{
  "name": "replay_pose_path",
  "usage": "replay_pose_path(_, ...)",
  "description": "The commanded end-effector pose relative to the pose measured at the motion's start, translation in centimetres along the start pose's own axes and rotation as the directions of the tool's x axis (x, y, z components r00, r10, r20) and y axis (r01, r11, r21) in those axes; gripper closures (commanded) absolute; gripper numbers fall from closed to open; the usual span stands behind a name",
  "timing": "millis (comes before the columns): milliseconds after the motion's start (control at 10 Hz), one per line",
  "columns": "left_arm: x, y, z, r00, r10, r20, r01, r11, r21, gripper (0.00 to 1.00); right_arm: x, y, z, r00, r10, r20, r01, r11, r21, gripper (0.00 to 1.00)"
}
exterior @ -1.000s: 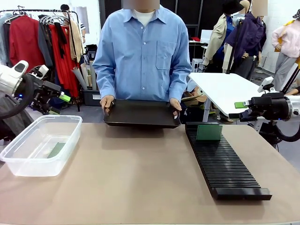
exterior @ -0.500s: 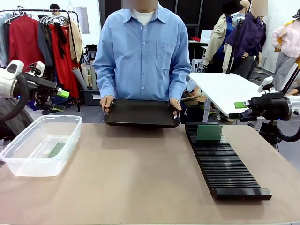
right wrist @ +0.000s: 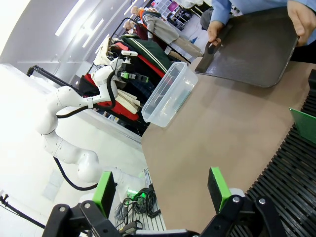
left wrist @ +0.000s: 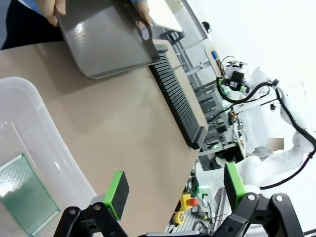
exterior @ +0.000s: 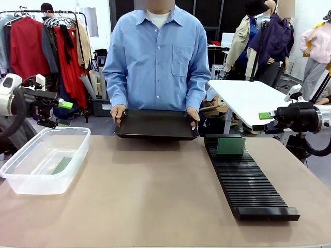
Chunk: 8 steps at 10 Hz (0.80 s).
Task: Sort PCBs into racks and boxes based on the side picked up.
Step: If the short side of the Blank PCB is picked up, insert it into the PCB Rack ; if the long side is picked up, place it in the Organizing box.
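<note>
A clear box [exterior: 36, 183] stands at the table's left with one green PCB [exterior: 62, 165] flat on its bottom; the left wrist view shows that PCB [left wrist: 22, 192] inside the box [left wrist: 44, 133]. A long black slotted rack [exterior: 245, 181] lies at the right, and a PCB [exterior: 230, 146] stands upright in its far end, also seen as the PCB [right wrist: 302, 124] in the rack [right wrist: 291, 182]. My left gripper [exterior: 63, 113] hangs open and empty above the box's far edge. My right gripper [exterior: 264, 120] is open and empty, off to the right of the rack's far end.
A person at the far side holds a smooth black tray [exterior: 155, 125] in both hands at the table's edge; it looks bare in the left wrist view [left wrist: 106, 34]. A white side table [exterior: 248, 98] stands behind the rack. A clothes rail [exterior: 46, 41] fills the back left.
My left gripper has drawn back to the left and slightly up, away from the table. The right arm, the person and the tray have stayed still.
</note>
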<state>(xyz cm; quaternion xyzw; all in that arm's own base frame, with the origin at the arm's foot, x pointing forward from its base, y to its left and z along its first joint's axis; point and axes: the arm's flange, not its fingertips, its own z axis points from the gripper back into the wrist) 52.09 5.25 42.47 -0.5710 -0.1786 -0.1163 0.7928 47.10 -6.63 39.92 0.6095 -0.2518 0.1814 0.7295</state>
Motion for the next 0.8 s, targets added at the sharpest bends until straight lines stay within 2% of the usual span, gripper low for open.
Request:
replay_pose_path(0,-0.82,-0.09,0.32,0.999,0.031,0.041,-0.029,0.998,-0.047,0.00,0.17,0.21,0.09,1.000,0.006,0.000,-0.006,1.000,-0.001,0.00)
replay_pose_path(700,-0.65,0.47,0.08,1.000,0.025,0.017,-0.024,0.999,-0.028,0.00,0.17,0.21,0.09,1.000,0.006,0.000,-0.006,1.000,-0.001,0.00)
